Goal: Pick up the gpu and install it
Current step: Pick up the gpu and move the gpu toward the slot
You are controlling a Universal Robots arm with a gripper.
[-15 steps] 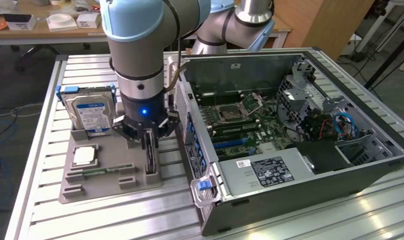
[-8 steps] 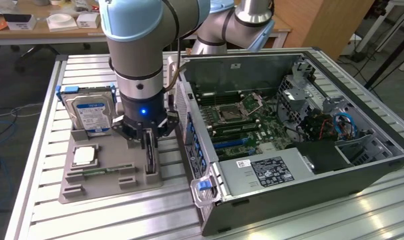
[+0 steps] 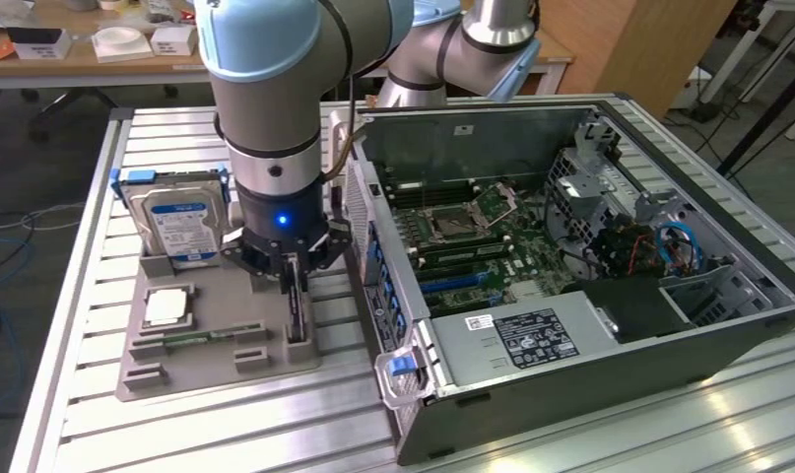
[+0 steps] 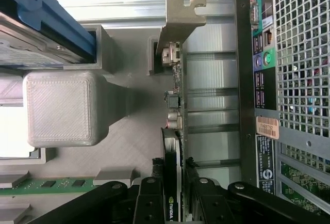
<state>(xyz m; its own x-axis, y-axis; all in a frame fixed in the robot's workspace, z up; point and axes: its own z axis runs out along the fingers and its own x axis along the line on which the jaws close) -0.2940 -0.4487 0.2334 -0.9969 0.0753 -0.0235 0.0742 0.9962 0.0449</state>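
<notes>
Beside the open computer case: the gpu stands on edge in a slot of the grey holder, on the slatted table.
Gripper: down over the gpu's top edge, straddling it, and it clamps the card.
Wrist view: gripper, gpu seen edge-on, its silver bracket at the far end, the holder under it.
Writing on the gpu: a green-and-white NVIDIA mark, cut off at the frame edge.
Case rear: grille, coloured audio jacks, an orange sticker whose print is too small to read.
Hard drive: upright in the holder, blue label, text illegible; in the wrist view its blue rail is partly cut off.
Power supply: black-and-white label, unreadable.
Memory stick: green, lying flat in the holder; also at.
Exterior view shows more: motherboard inside the case.
</notes>
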